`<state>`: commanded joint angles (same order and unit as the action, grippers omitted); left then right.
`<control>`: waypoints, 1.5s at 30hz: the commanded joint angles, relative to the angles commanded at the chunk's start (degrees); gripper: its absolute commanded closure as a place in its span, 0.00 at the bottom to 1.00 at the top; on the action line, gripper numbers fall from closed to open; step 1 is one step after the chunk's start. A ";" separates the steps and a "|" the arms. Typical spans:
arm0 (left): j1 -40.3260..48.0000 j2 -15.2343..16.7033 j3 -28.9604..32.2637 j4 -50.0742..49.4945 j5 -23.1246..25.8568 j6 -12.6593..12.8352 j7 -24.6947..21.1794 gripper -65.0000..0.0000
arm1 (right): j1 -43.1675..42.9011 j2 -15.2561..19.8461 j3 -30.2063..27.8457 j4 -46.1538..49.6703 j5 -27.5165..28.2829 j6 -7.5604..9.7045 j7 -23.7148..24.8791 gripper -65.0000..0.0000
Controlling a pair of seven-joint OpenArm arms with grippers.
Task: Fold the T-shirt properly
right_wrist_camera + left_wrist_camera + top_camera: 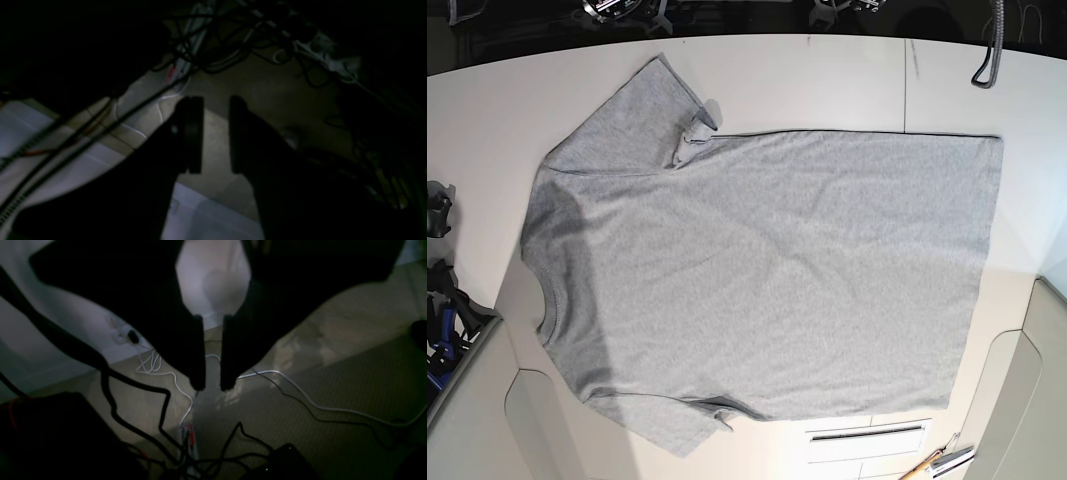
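The light heather-grey short-sleeved cotton T-shirt lies spread flat on the white desk, plain grey side up, no lettering visible. Its neck faces the base view's left edge, w/ the ribbed collar curving near the desk's left rim; the hem runs down the right side. One sleeve points toward the top-left, w/ a small fold of fabric at the armpit; the other sleeve sits at the bottom-left, partly turned under. The body shows only soft wrinkles, and a shadow covers its left part. Neither arm appears over the desk in the base view. Left wrist view: the left end effector is held off the desk, above beige carpet, its two dark fingers parallel w/ a narrow gap between them, holding nothing. A white cable and black cables trail across the floor below. Right wrist view is very dim: the right end effector also hangs over the floor, fingers apart w/ a somewhat wider gap, empty. A tangle of dark cables lies beyond it, and a pale wall shows at lower left.
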<state>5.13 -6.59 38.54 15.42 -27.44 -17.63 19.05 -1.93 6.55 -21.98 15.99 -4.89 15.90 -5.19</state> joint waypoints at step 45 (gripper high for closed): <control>5.35 -1.90 -0.74 6.58 9.49 -0.13 0.26 0.81 | -7.52 0.96 0.00 9.11 -0.04 1.51 0.44 0.79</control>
<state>10.48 -8.49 37.80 22.00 -17.96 -17.76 19.31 -9.45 7.51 -21.98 25.10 -4.93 17.41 -4.75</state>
